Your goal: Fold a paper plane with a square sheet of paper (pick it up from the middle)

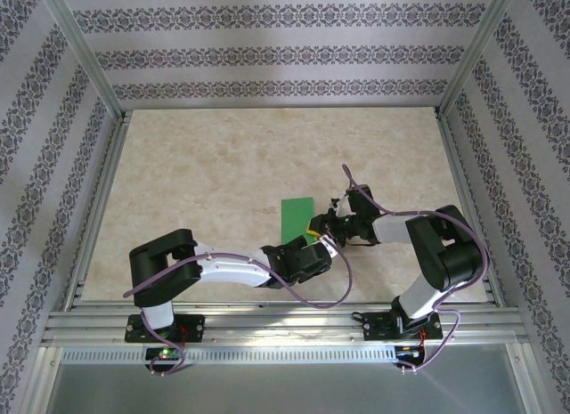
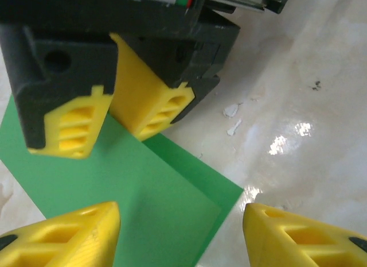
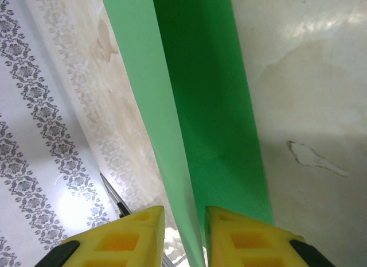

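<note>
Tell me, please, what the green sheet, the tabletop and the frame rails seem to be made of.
The green sheet looks like thin matte paper: sharply creased, no gloss. The tabletop seems polished stone or marble-look laminate: beige veining, bright reflections. The frame rails look like aluminium: silver, grooved.

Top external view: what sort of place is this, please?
Likely a robot test cell: aluminium frame, wallpapered walls, and a left arm and right arm bolted at the table edge.

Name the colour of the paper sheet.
The paper sheet is plain bright green, clearest in the left wrist view.
</note>
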Robot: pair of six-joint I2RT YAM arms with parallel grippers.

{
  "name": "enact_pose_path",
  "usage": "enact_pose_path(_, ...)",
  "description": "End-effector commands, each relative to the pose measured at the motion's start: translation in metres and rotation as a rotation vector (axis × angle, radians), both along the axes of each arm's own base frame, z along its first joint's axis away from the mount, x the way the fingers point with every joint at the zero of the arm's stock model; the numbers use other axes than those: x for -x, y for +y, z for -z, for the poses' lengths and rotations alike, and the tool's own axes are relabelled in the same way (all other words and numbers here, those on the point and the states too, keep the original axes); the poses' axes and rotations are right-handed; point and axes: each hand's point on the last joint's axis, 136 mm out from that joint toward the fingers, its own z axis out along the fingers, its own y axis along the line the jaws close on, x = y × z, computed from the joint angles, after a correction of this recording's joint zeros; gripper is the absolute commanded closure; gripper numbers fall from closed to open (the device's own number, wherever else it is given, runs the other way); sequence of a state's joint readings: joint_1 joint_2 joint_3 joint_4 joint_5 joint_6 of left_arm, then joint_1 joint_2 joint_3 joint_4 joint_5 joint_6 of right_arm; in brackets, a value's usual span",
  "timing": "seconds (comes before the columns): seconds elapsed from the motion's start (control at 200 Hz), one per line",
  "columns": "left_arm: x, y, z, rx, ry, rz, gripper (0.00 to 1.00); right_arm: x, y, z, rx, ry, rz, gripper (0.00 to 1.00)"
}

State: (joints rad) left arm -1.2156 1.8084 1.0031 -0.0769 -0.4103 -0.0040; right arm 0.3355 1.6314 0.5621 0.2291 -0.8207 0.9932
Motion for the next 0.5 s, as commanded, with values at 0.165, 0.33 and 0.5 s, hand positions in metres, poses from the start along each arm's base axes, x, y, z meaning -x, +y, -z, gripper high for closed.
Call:
enact_pose_path(0.165, -0.0077, 0.0125, -0.0006, -0.104, -0.087, -0.036, 0.4, -0.0059, -0.0022, -0.0077, -0.004, -0.02, 0.015, 0.75)
enact_pose_path(0.33, -0.0041, 0.0116, 0.0048, -0.117, -0.065, -0.015, 0.43, -0.0062, -0.0025, -0.0076, -0.001, -0.02, 0.018, 0.75)
enact_pose_path(0.5, -0.0036, 0.012, 0.0067, -0.117, -0.056, -0.023, 0.58, -0.0059, -0.0025, -0.0086, -0.002, -0.023, 0.017, 0.75)
